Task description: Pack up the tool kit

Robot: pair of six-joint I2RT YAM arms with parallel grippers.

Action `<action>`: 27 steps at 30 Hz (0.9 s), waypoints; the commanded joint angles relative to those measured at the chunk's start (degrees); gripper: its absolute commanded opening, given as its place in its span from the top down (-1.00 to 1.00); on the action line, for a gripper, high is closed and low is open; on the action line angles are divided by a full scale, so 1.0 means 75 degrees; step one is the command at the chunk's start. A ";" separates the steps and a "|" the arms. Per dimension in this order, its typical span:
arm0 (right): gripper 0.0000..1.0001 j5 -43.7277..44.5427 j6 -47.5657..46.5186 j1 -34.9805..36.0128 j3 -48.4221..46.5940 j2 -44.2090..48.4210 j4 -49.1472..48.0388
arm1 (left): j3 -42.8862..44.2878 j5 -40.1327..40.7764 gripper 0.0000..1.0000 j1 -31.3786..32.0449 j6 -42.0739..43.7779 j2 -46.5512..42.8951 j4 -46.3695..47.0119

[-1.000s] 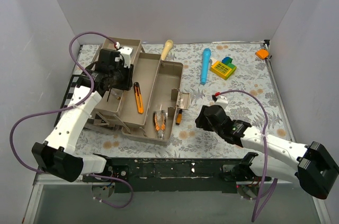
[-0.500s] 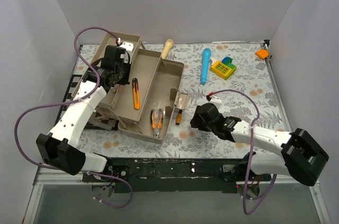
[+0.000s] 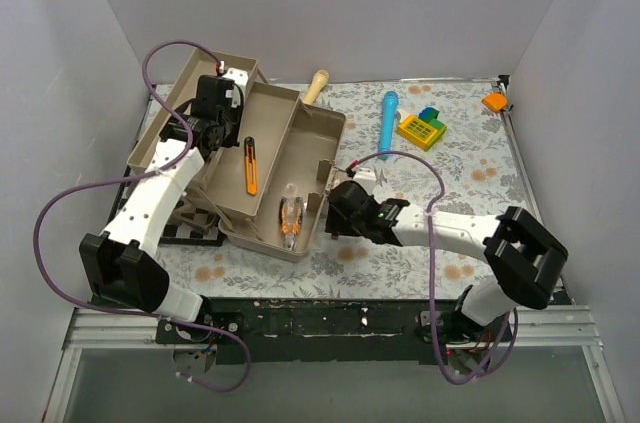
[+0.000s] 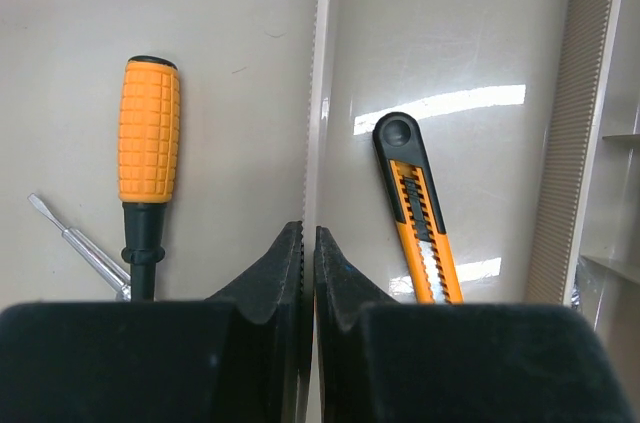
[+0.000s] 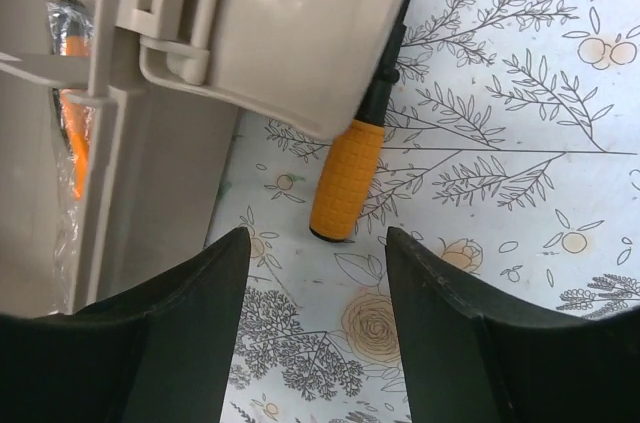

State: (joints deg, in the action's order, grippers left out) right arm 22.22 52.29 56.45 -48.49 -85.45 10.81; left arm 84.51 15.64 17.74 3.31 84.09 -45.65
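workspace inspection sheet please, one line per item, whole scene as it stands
surface: floral table, flat.
job's things: toolbox open, trays spread; utility knife, pliers and stowed screwdriver inside; loose screwdriver on the table, shaft by the toolbox's latch flap.
clutter: blue tool, yellow block, wooden handle, orange piece along the far side.
grippers: left pincer shut on a tray wall; right pincer open over the loose screwdriver.
cables: purple cables loop off both arms.
surroundings: white walls on three sides.

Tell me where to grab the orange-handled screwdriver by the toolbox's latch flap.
Probably take the screwdriver by its orange handle, jaws across its width, coming from above on the open table side. Its black shaft runs along the toolbox's latch flap, so the handle is freer.
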 commanded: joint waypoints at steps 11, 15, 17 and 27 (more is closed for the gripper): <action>-0.15 0.1128 0.0141 0.0243 -0.1469 -0.1380 0.1782 | -0.0475 -0.0585 1.00 -0.0220 -0.0172 -0.0349 0.1516; 0.07 0.0964 0.0153 0.0232 -0.1188 -0.1357 0.1513 | -0.0639 -0.0877 1.00 -0.0209 -0.0230 -0.0443 0.1575; 0.11 0.0730 0.0153 0.0139 -0.0919 -0.1275 0.1151 | -0.0697 -0.1065 1.00 -0.0220 -0.0266 -0.0467 0.1586; 0.13 0.0343 -0.0420 -0.0202 -0.0507 -0.1298 0.0528 | -0.0815 -0.1417 1.00 -0.0220 -0.0359 -0.0513 0.1622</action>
State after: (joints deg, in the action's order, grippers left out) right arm 22.61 52.27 56.10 -53.45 -94.67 14.02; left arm 79.31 9.13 15.51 3.38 80.51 -39.53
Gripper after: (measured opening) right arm 0.429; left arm 0.040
